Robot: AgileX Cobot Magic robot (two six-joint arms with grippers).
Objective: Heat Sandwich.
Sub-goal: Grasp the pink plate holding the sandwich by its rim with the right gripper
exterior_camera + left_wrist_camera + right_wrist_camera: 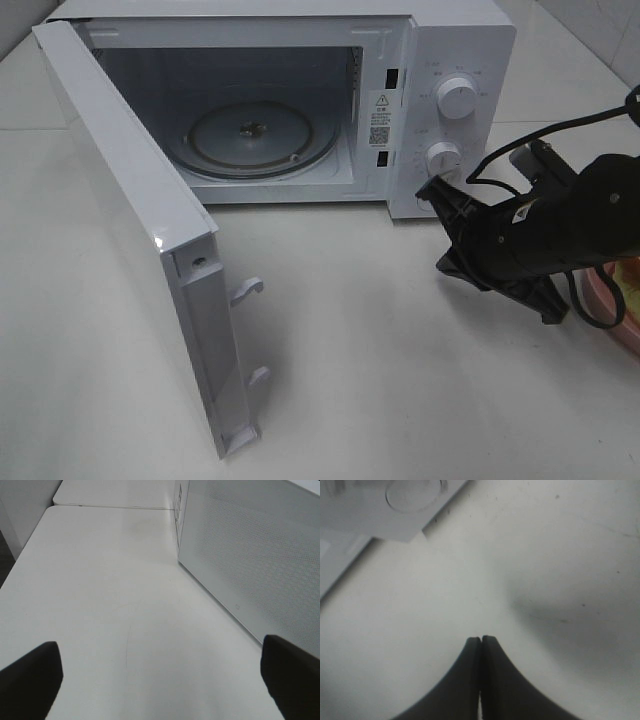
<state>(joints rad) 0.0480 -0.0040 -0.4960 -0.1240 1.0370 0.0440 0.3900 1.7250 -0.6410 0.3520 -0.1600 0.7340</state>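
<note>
Door [150, 250] of the microwave [470, 60] sits closest to the high camera. It is swung fully open and runs from upper left down to lower centre, with two latch hooks [246, 290] on its free edge.

Cavity: open, with one glass turntable [250, 135] and nothing on it. Control panel: two knobs, upper [458, 100] and lower [443, 158].

Right gripper [481, 640]: fingers pressed together, nothing between them. In the high view its tip [437, 195] is at right of centre, pointing up-left and just beside the lower knob. I cannot tell whether it touches the panel.

Left gripper [160, 680]: fingers [30, 680] spread wide over bare table [125, 605], nothing between them. Its wrist view shows the meshed outer face of the door beside it. This arm does not appear in the high view.

Sandwich: not confirmed. One pink plate [622, 318] shows only as a rim at the far right edge, half hidden behind the right arm. A pale yellowish sliver [631, 272] above that rim may be the bread. Long axis: cannot tell.

Key relation: the plate lies lower right of the right gripper, behind its wrist, opposite to where the fingers point. The cavity lies upper left. The right arm is clearly the nearer one, as the open door stands between the left arm and the plate.

Judgement: loading has not started. I would need to swing the right arm back toward the right edge and open its fingers before any pick.

Counts: microwave 1, door 1, hooks 2, knobs 2, turntable 1, plate 1.
</note>
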